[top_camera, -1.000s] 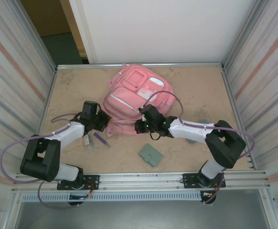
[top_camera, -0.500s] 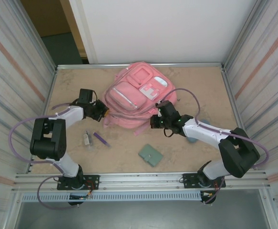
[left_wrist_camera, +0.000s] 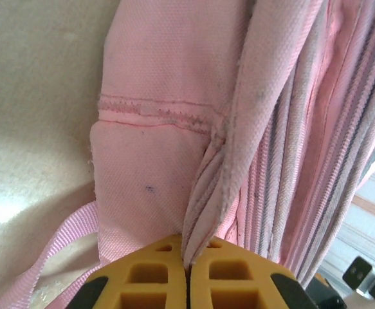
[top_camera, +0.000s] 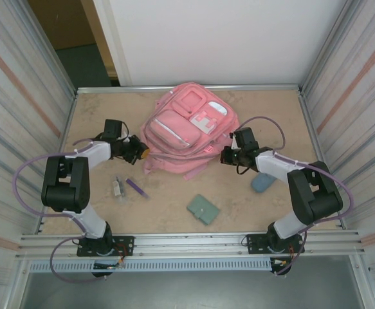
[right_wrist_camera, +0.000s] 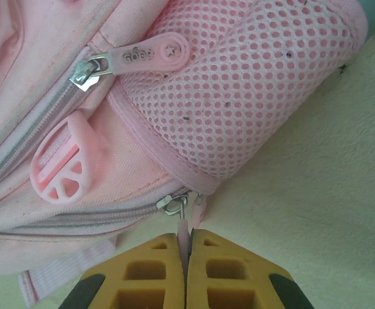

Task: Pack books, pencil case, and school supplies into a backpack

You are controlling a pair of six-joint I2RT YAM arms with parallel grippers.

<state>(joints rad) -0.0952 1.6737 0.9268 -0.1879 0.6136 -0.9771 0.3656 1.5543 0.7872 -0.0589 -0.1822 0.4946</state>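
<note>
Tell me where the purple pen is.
In the top view, the purple pen lies left of centre, beside the small grey piece, just below the pink backpack.

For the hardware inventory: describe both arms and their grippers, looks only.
The left arm and right arm match: white link shells between bulky black joint housings, each trailing a looping purple cable. The left gripper and right gripper are yellow-orange, moulded with rectangular recesses, black further back.

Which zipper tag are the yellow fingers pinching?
The thin pink tag on the lowest zip of the backpack, below the mesh pocket. The round tag and the long star tag hang free above.
</note>
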